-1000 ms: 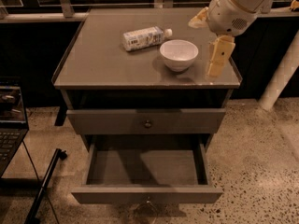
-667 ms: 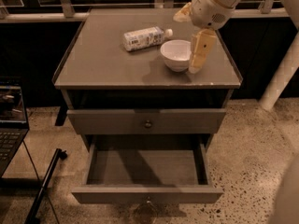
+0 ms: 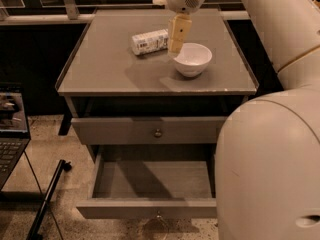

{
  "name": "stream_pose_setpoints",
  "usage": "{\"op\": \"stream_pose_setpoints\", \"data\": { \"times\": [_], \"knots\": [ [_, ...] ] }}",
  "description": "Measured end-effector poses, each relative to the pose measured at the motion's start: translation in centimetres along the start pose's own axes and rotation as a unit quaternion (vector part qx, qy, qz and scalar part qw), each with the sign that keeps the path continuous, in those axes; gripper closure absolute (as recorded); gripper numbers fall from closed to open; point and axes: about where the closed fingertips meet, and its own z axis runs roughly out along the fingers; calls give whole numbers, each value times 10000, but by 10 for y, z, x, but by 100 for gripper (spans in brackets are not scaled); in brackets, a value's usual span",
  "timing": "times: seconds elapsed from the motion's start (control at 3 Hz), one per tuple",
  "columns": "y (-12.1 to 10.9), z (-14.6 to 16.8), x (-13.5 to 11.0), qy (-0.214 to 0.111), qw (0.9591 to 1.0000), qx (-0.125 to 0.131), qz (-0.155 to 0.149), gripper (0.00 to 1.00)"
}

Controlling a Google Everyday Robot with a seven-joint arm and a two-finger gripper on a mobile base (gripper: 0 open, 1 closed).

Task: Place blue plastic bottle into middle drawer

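The blue plastic bottle [image 3: 149, 42] lies on its side on the cabinet top [image 3: 105, 74], left of the white bowl [image 3: 192, 59]. My gripper [image 3: 177, 40] hangs above the top between the bottle's right end and the bowl, just over the bottle's cap end, which it hides. The middle drawer [image 3: 150, 184] is pulled open below and is empty inside. The drawer above it [image 3: 150, 130] is closed, with a small round knob.
My arm's large pale body [image 3: 270, 164] fills the right side and hides the open drawer's right end. A laptop [image 3: 12, 129] on a stand sits at the left, with a dark stand leg [image 3: 47, 199] on the speckled floor.
My gripper has moved left, from beside the bowl's right side to over the gap between bowl and bottle. My arm now fills the right side.
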Motion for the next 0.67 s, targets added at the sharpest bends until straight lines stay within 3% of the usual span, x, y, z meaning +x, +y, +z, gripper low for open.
{"op": "stream_pose_setpoints", "data": {
  "times": [0.33,0.67],
  "knots": [
    [0,1,0,0,10000,-1,2,0],
    [2,3,12,7,9997,134,199,0]
  ]
}}
